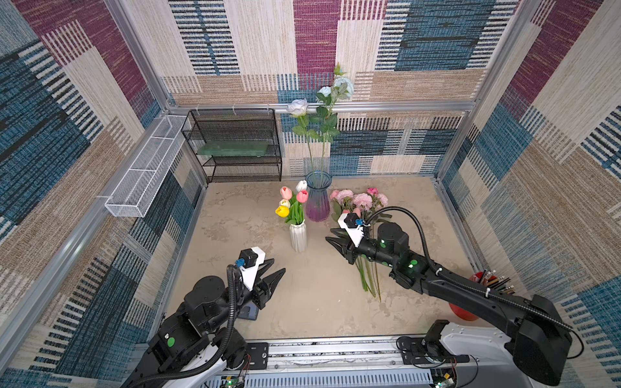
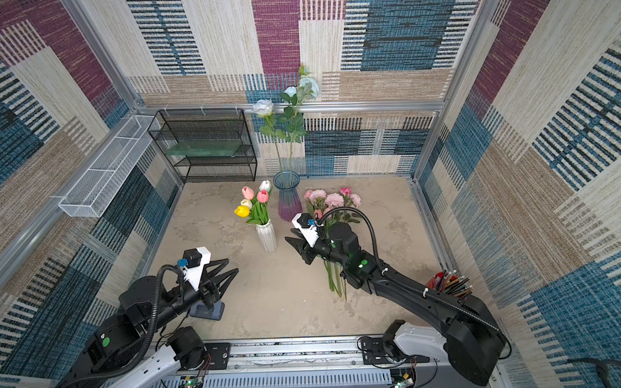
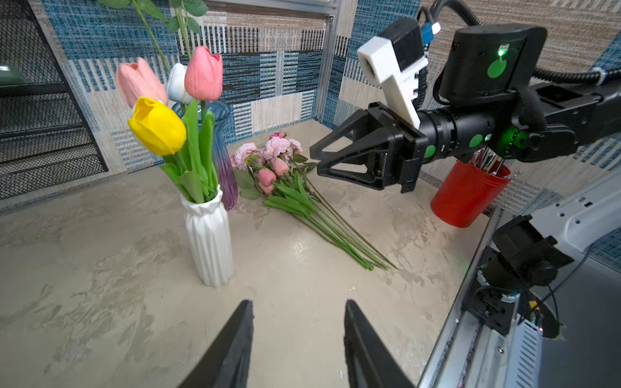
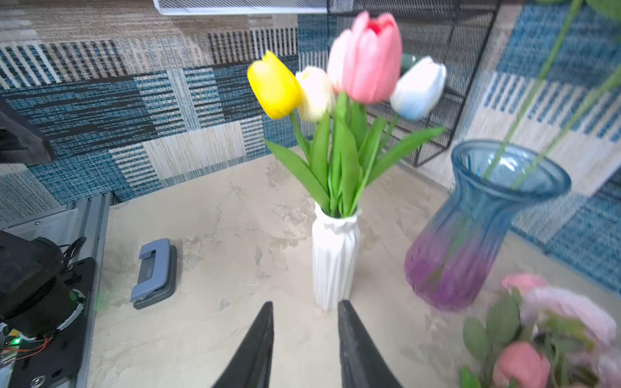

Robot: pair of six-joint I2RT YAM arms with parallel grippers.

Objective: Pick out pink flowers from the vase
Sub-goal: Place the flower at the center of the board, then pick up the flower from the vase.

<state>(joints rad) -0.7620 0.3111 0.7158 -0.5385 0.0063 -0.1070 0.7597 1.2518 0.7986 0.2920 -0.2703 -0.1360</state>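
And here we are: the pink flowers (image 1: 361,201) are down on the tabletop (image 1: 316,312), lying in a bunch just beside the glass vase (image 1: 318,198) on the right arm's side. The blooms point toward the back wall and the green stems fan out toward the front edge. Ruffled pale-pink peonies lead the cluster, with a hot-pink bloom (image 1: 372,191) at the far end. In the left wrist view a couple of salmon-pink buds (image 3: 267,177) sit lower in the bunch.

The glass vase stands upright, blue at the neck and purple at the base. Only the pale blue-white roses (image 1: 297,107) are in it, their heads well above the rim on long stems.

Near it, toward the front and the left arm's side, stands the white ribbed vase (image 1: 298,236). The right wrist view shows a gap between the two. It holds two pink tulips (image 1: 286,192), a yellow tulip (image 1: 282,211) and some white ones.

Now the right tool (image 1: 328,234): it hangs above the tabletop, its arm crossing over the flower stems, tips aimed at the white ribbed vase. Its fingers (image 4: 265,336) are spread with nothing between them.

Over to the left tool (image 1: 279,265): it is raised at the front left and pointed toward the vases. Its fingers (image 3: 240,336) are also spread and carry nothing.

A hole punch (image 4: 154,272) lies flat below the left arm. A red cup (image 3: 465,196) of pencils stands at the front right, beside the right arm.
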